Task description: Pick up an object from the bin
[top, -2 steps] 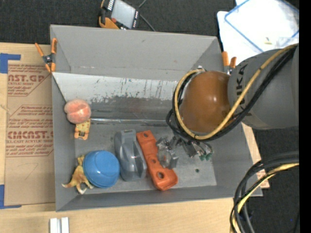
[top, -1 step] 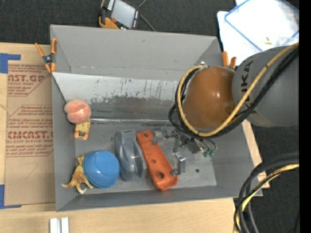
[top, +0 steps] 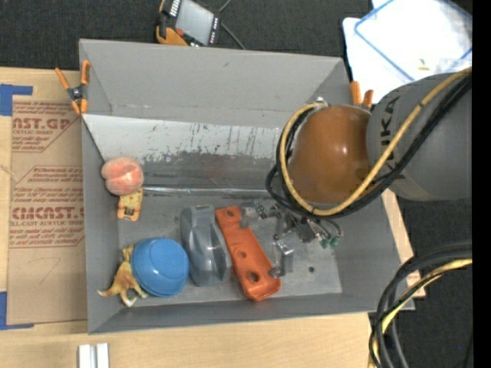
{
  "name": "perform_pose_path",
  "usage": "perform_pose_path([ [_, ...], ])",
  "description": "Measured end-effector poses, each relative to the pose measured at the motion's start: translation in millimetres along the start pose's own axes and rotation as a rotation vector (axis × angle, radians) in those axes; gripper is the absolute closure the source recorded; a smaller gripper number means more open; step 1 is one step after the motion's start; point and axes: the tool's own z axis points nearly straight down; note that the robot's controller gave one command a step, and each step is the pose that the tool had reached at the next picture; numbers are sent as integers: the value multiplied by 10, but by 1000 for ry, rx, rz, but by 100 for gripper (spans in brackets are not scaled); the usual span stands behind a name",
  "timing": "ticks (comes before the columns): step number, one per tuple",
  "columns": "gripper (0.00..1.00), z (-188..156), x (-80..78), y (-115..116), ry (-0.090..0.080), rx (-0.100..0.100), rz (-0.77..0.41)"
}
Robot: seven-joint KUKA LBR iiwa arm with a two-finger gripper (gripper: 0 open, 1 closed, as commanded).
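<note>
The arm's orange wrist cover (top: 330,156) hides much of my gripper (top: 285,253), right of centre, and I can't tell whether it is spread or closed. It sits just beside the orange holed block (top: 247,255) at the bottom middle of the bin (top: 230,75); contact is unclear. I also count one grey curved piece (top: 201,244), one blue bowl (top: 159,267), one pink ball (top: 122,175), one yellow figure (top: 130,204) and one yellow dinosaur (top: 120,284).

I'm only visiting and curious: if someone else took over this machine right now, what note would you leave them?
Tool: low in the bin's right part, just right of the orange block with holes.
Other things: grey curved piece left of the block; blue bowl, yellow toy animal and pink ball at the left.
Done: nothing is lifted yet.
Left: grip one thing and raise it out.
</note>
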Motion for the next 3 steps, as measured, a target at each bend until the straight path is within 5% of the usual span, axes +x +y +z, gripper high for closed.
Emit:
perform_pose_path([
  [1,0,2,-3,-5,-1,0,-14],
  [2,0,641,14,-188,0,-2,-425],
  [3,100,326,-34,-27,-9,0,397],
])
